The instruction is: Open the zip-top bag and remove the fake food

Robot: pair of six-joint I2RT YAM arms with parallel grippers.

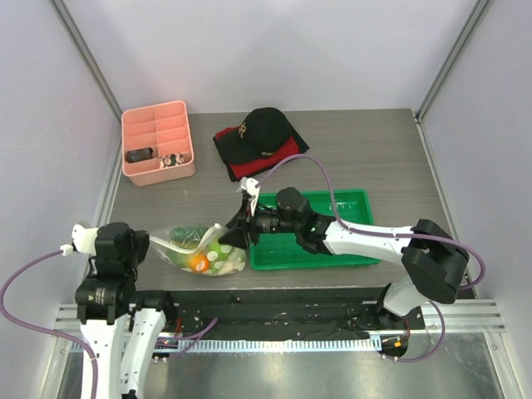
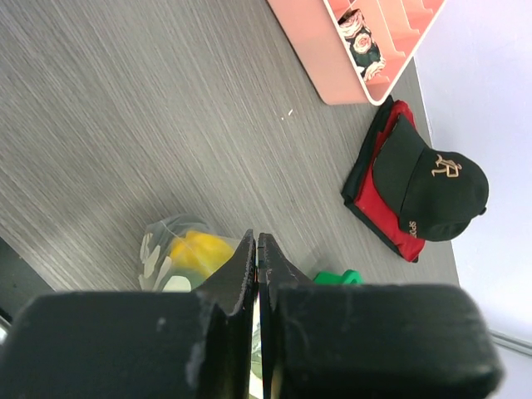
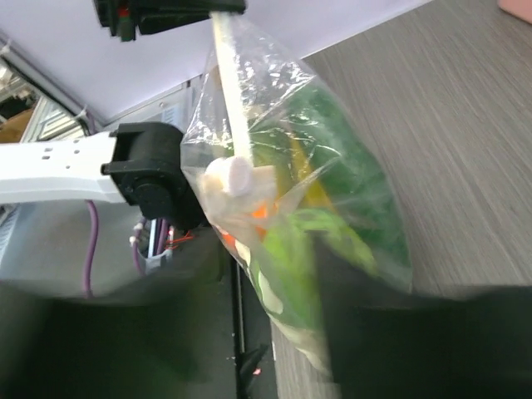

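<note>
The clear zip-top bag (image 1: pixel 199 249) is held up over the table's near left and is full of fake food (image 1: pixel 209 259) in green, yellow, orange and whitish pieces. My left gripper (image 1: pixel 148 243) is shut on the bag's left end. In the left wrist view its jaws (image 2: pixel 256 237) are pressed together, with a yellow piece (image 2: pixel 195 249) behind them. My right gripper (image 1: pixel 233 234) is at the bag's right end. In the right wrist view it (image 3: pixel 283 291) stands open, its blurred fingers on either side of the bag (image 3: pixel 299 199). The white zip slider (image 3: pixel 233 176) sits on the strip.
A green tray (image 1: pixel 349 199) lies just right of the bag, under the right arm. A pink divided box (image 1: pixel 158 141) stands at the back left. A black cap (image 1: pixel 266 129) rests on a red-and-black cloth (image 1: pixel 249 162) at the back centre.
</note>
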